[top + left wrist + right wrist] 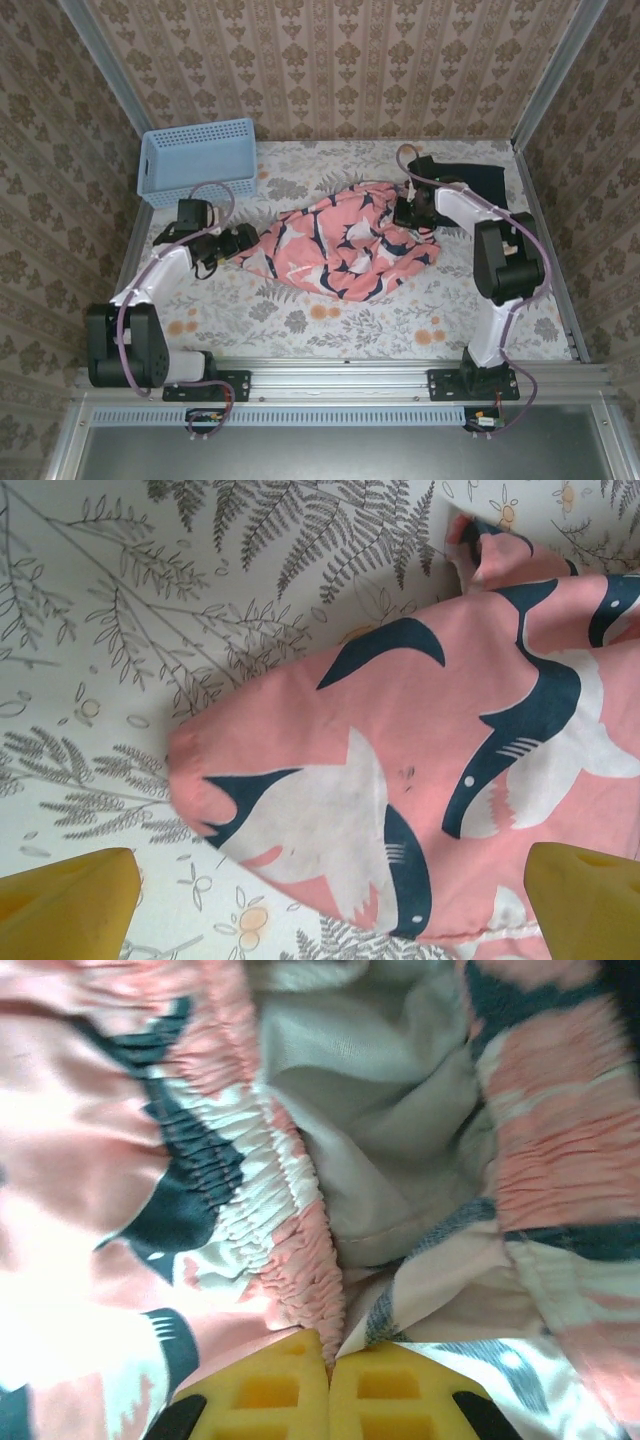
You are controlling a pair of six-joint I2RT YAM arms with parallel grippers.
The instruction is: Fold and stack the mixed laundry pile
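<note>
The coral-pink garment (340, 245) with its navy and white print lies crumpled in the middle of the table. The plain dark navy garment (472, 180) lies flat at the back right, behind the right arm. My right gripper (408, 212) is at the pink garment's right end. In the right wrist view the right gripper (330, 1355) is shut, pinching the garment's gathered elastic edge (300, 1210). My left gripper (248, 243) is at the garment's left tip. It stands open, its yellow fingers (60, 905) wide apart around a corner of the pink cloth (430, 770), touching nothing.
A light blue perforated basket (197, 160) stands at the back left. The table (330, 325) is covered with a floral fern-print cloth. Wallpapered walls close in the back and both sides. Bare cloth lies in front of the garment.
</note>
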